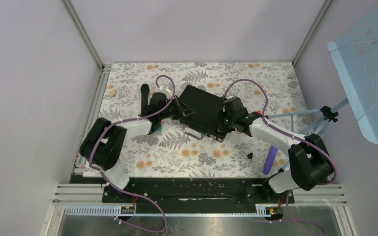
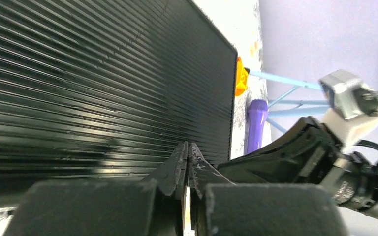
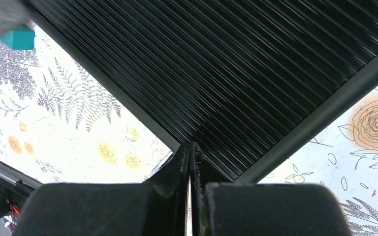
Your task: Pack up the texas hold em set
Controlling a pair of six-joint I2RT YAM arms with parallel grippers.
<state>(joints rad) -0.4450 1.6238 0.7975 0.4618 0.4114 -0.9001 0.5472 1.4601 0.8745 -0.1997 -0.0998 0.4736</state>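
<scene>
Briefcase (image 1: 203,110) between left pincer (image 1: 178,109), right pincer (image 1: 225,117)

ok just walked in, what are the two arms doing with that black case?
Both arms are at the black case, which lies closed on the floral table. The left end effector is at the case's left side and the right end effector at its right. Both are shut and hold nothing, with their tips right at the ribbed lid. It looks more like pressing or nudging the case than gripping it, though actual contact is hard to confirm.
</scene>
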